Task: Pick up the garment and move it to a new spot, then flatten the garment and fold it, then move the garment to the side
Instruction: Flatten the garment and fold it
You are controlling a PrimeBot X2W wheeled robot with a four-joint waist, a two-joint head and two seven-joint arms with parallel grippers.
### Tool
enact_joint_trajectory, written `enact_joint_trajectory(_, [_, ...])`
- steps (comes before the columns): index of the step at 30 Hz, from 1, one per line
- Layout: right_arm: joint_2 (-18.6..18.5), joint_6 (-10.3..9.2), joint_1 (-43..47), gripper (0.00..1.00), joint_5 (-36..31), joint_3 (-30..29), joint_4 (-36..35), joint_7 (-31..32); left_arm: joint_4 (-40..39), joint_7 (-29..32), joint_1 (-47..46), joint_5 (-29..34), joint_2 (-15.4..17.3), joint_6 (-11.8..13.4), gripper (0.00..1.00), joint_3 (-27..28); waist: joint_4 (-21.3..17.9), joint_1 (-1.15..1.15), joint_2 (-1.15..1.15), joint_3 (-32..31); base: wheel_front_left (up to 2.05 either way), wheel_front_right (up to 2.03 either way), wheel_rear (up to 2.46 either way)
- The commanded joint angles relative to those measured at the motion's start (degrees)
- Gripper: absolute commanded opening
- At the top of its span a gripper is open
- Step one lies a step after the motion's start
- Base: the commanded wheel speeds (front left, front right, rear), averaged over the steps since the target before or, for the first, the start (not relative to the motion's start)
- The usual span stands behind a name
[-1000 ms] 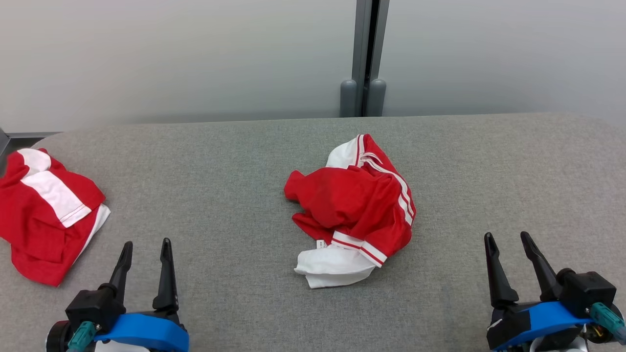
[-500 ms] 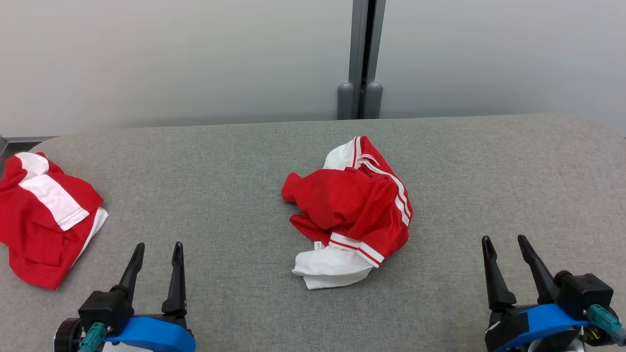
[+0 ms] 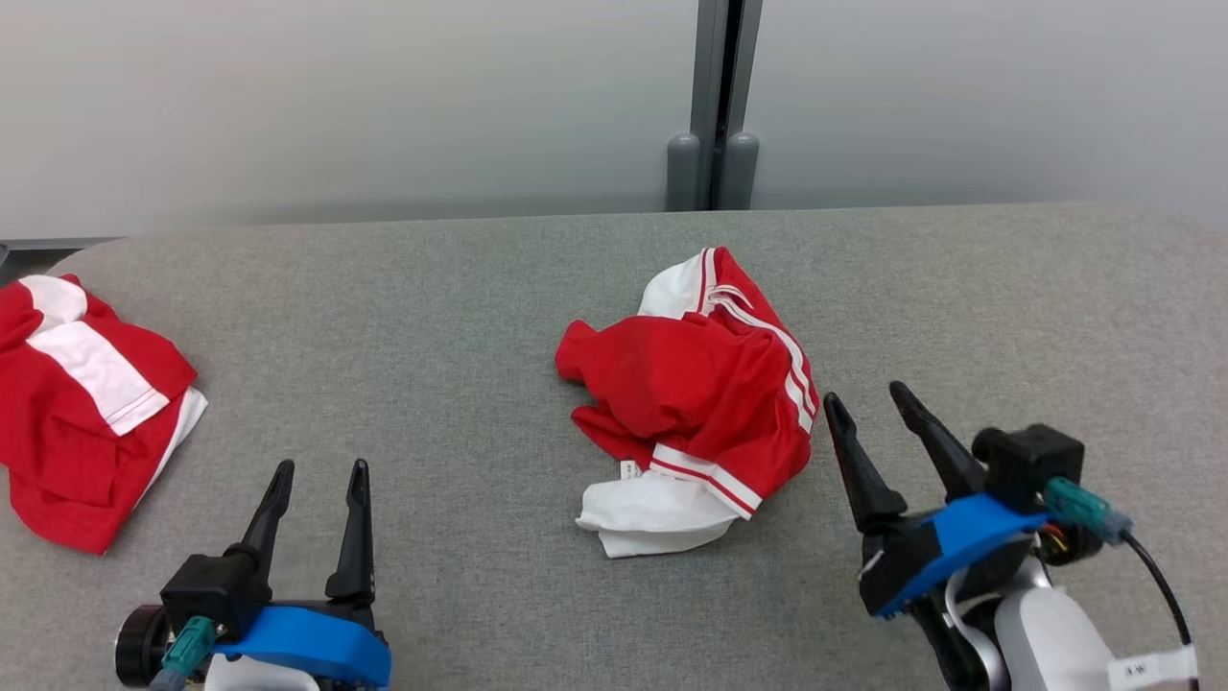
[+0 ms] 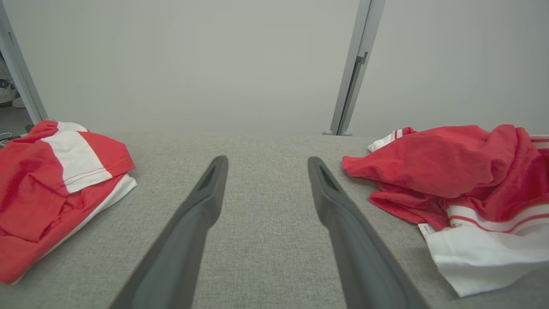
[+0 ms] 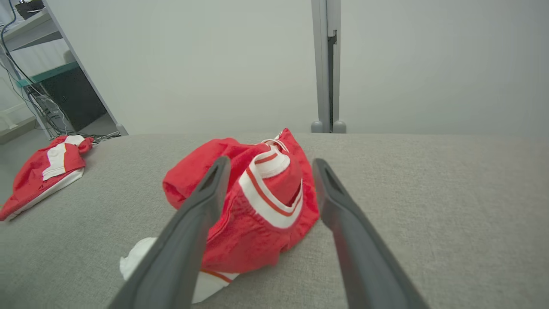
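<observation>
Right gripper [image 3: 863,393] has swung in close beside the crumpled garment [image 3: 696,384].
Both grippers stand open and empty, the left gripper [image 3: 322,465] at the near left. The garment lies mid-worktop [image 3: 460,317], its long axis running far to near, white end toward the robot, striped edge facing the right gripper. A second garment [image 3: 77,403] lies at the left edge.

You have open table [image 3: 432,317] between the crumpled garment [image 3: 691,384] and the second garment [image 3: 77,403] at left; a wall [image 3: 336,106] closes the far edge.
</observation>
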Motion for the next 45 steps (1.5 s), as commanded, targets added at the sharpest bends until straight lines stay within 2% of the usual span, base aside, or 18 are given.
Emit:
enact_joint_trajectory(1, [-0.25, 0.01, -1.80, 1.00, 0.52, 0.41, 0.60, 0.87, -0.04, -0.29, -1.24, 0.46, -0.10, -0.28, 1.00, -0.07, 0.27, 0.00, 0.00, 0.39, 0.00, 0.00, 0.00])
enact_joint_trajectory(6, [-0.23, 0.01, -8.34, 1.00, 1.75, 2.45, 5.95, 5.95, -0.21, -0.29, -2.43, 1.01, -0.32, -0.74, 1.00, -0.04, 0.84, 0.00, 0.00, 1.84, 0.00, 0.00, 0.00])
enact_joint_trajectory(13, [-0.24, 0.01, -13.35, 1.00, -3.03, 2.69, 15.31, 12.32, 0.16, -0.29, -3.72, 1.52, -1.08, -1.34, 1.00, -0.16, 1.99, 0.00, 0.00, 3.21, 0.00, 0.00, 0.00])
enact_joint_trajectory(14, [-0.24, 0.01, -13.68, 0.79, -3.65, 2.52, 16.29, 12.89, 0.23, -0.28, -3.75, 1.53, -1.15, -1.39, 1.00, -0.06, 2.14, 0.00, 0.00, 3.33, 0.00, 0.00, 0.00])
enact_joint_trajectory(15, [-0.25, 0.01, -13.81, 0.38, -4.17, 2.19, 17.07, 13.29, 0.32, -0.28, -3.76, 1.50, -1.21, -1.55, 1.00, 0.02, 2.28, 0.00, 0.00, 3.42, 0.00, 0.00, 0.00])
enact_joint_trajectory(16, [-0.24, 0.01, -13.86, 0.04, -4.57, 1.87, 17.59, 13.47, 0.40, -0.29, -3.77, 1.46, -1.24, -1.62, 1.00, 0.21, 2.37, 0.00, 0.00, 3.45, 0.00, 0.00, 0.00])
enact_joint_trajectory(17, [-0.25, 0.01, -13.80, 0.00, -4.84, 1.48, 18.07, 13.82, 0.43, -0.29, -3.80, 1.54, -1.29, -1.67, 1.00, 0.41, 2.44, 0.00, 0.00, 3.43, 0.00, 0.00, 0.00])
enact_joint_trajectory(25, [-0.22, 0.01, -14.78, 0.00, -5.10, -0.79, 13.49, 10.06, 0.86, -0.29, -2.89, 1.91, -1.91, -2.09, 1.00, 1.17, 2.48, 0.00, 0.00, 2.02, 0.00, 0.00, 0.00])
enact_joint_trajectory(31, [-0.22, 0.01, -19.27, 0.00, -4.73, 4.12, 7.51, 8.55, 0.88, -0.29, -2.38, 2.36, -2.24, -2.47, 1.00, 1.23, 2.51, 0.00, 0.00, 0.49, 0.00, 0.00, 0.00])
enact_joint_trajectory(35, [-0.21, 0.01, -23.81, 0.00, -3.67, 9.07, 6.31, 9.07, 0.96, -0.29, -2.39, 2.64, -2.45, -2.73, 1.00, 0.95, 3.07, 0.00, 0.00, -0.01, 0.00, 0.00, 0.00])
enact_joint_trajectory(39, [-0.24, 0.01, -29.15, 0.00, 0.30, 13.03, 6.53, 7.90, 0.74, -0.28, -1.98, 2.80, -2.67, -2.90, 1.00, 1.00, 3.71, 0.00, 0.00, -0.28, 0.00, 0.00, 0.00])
enact_joint_trajectory(45, [-0.23, 0.01, -38.10, 0.00, 11.50, 17.74, 6.18, 2.34, 0.38, -0.28, -1.45, 2.98, -2.61, -3.10, 1.00, 1.43, 4.16, 0.00, 0.00, -0.07, 0.00, 0.00, 0.00])
